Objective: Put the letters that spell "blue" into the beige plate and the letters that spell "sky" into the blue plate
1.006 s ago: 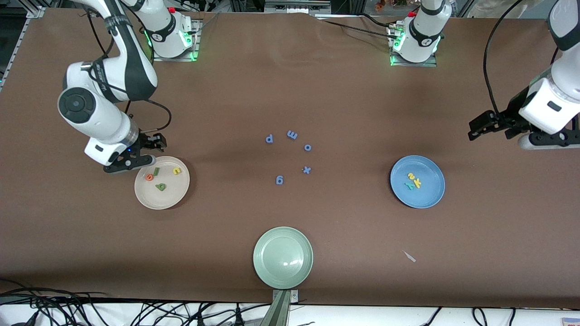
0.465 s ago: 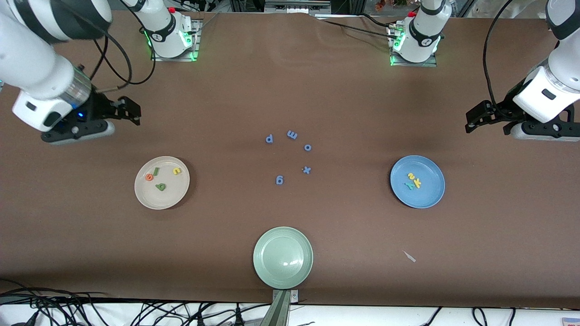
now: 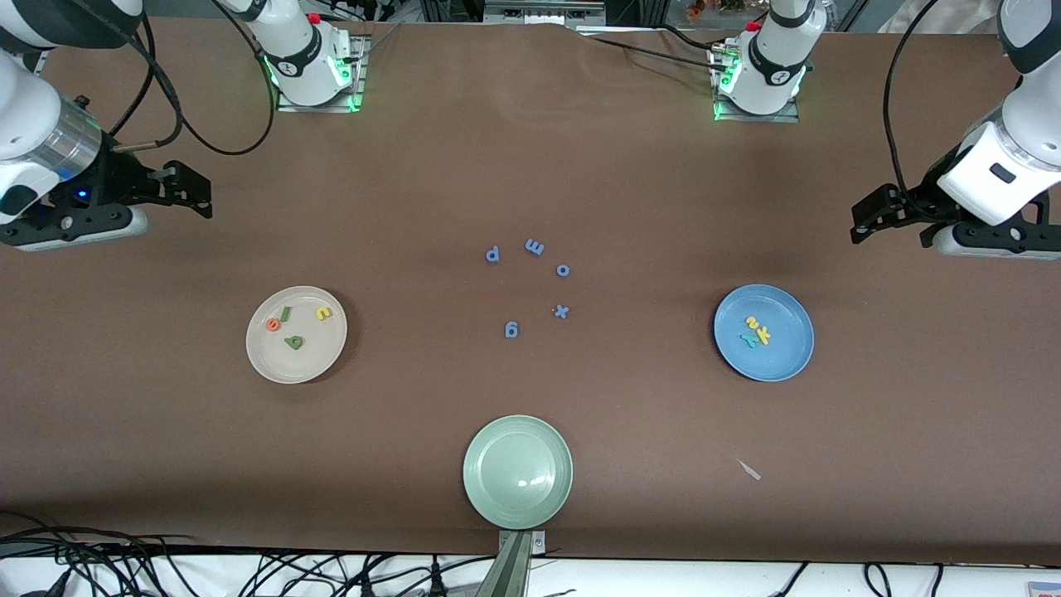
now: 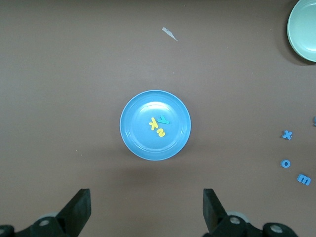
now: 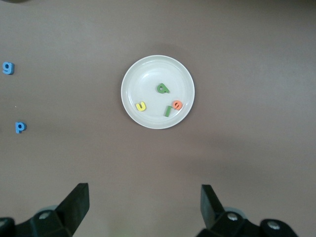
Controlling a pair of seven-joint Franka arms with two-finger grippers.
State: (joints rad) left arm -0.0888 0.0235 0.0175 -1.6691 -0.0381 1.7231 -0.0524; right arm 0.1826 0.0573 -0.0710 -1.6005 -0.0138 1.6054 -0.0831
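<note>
The beige plate [image 3: 317,353] [image 5: 143,79] holds the orange e [image 3: 273,325], green l [image 3: 285,313], yellow u [image 3: 322,313] and dark green b [image 3: 293,342]. In the blue plate [image 3: 784,356] [image 4: 138,136] lie the yellow s [image 3: 753,322], yellow k [image 3: 763,335] and teal y [image 3: 749,341]. My right gripper [image 3: 192,192] [image 5: 144,200] hangs open and empty over bare table toward the right arm's end, off the beige plate. Over bare table at the left arm's end hangs my left gripper [image 3: 865,222] [image 4: 146,202], also open and empty.
All-blue letters p [image 3: 492,254], m [image 3: 535,247], o [image 3: 563,270], x [image 3: 561,311] and g [image 3: 511,330] lie at mid-table. A pale green plate [image 3: 497,497] sits near the front edge. A small pale scrap [image 3: 749,469] lies nearer the camera than the blue plate.
My right gripper has risen from the beige plate's rim and drawn back toward the right arm's end of the table. The left arm shifted only slightly. The letters stayed put.
</note>
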